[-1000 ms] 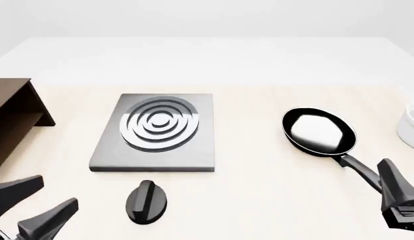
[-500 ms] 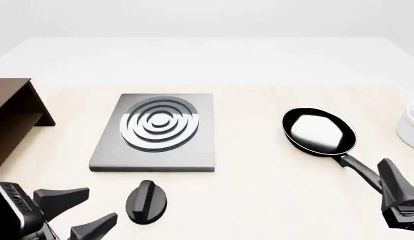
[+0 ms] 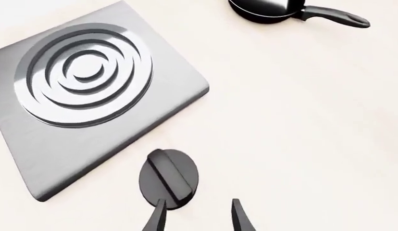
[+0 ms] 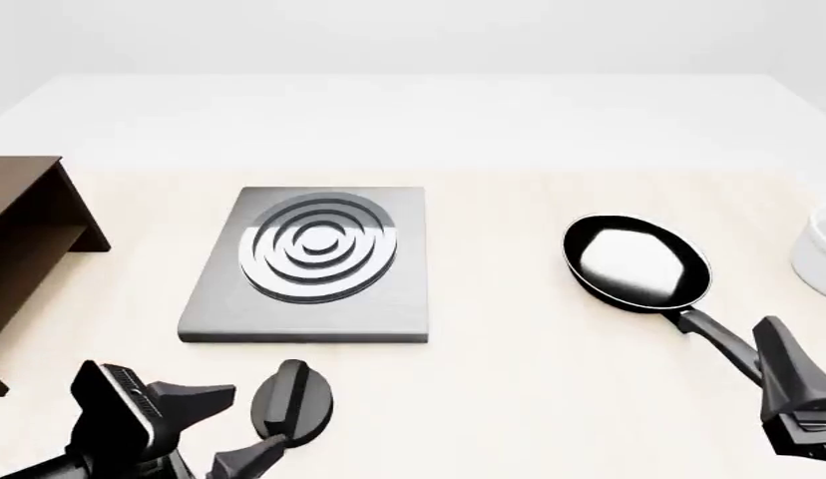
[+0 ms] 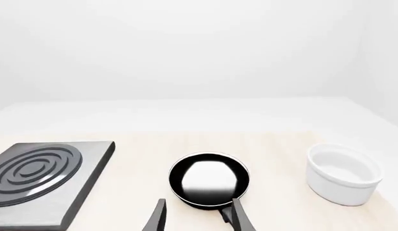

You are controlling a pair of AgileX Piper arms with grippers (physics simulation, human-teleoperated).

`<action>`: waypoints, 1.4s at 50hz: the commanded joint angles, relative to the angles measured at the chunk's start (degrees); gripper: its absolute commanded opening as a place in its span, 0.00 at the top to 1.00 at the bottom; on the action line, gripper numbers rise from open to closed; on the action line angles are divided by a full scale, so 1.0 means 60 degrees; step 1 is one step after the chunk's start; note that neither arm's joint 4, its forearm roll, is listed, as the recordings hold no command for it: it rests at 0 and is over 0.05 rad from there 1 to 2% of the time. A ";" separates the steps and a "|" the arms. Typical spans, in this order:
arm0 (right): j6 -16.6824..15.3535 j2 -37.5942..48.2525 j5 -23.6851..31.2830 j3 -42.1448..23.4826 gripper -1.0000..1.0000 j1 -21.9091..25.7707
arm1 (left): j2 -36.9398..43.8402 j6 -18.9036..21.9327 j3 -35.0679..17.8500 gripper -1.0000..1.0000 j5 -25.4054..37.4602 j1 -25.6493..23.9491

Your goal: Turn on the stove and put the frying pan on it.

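Near the worktop's [image 4: 520, 399] front edge, left of centre, you see the black oval ridged knob [image 4: 292, 401] just in front of the flat square grey metal stove slab [image 4: 313, 264]. Your left gripper [image 4: 226, 429] has its jaws parted, close beside the knob at its left; contact cannot be confirmed. The small round black frying pan [image 4: 635, 263] sits toward the right edge, apart from the stove. Your right gripper [image 5: 195, 216] holds its jaws apart, one finger [image 5: 236, 216] overlapping the pan handle [image 4: 716, 334]. A white round ceramic cup [image 5: 344, 174] stands at the right edge.
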 commanded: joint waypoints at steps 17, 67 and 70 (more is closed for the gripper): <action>-0.0037 -0.0093 0.0104 -0.0001 0.00 0.0016 | 0.2581 -0.0198 0.0351 0.00 -0.2667 -0.0344; -0.0117 -0.0055 0.0063 0.0009 0.00 0.0018 | 0.5897 -0.0238 -0.0081 0.00 -0.5529 -0.0648; -0.0114 -0.0070 0.0076 0.0009 0.00 0.0014 | 0.6020 -0.0219 -0.0172 0.00 -0.5574 -0.0709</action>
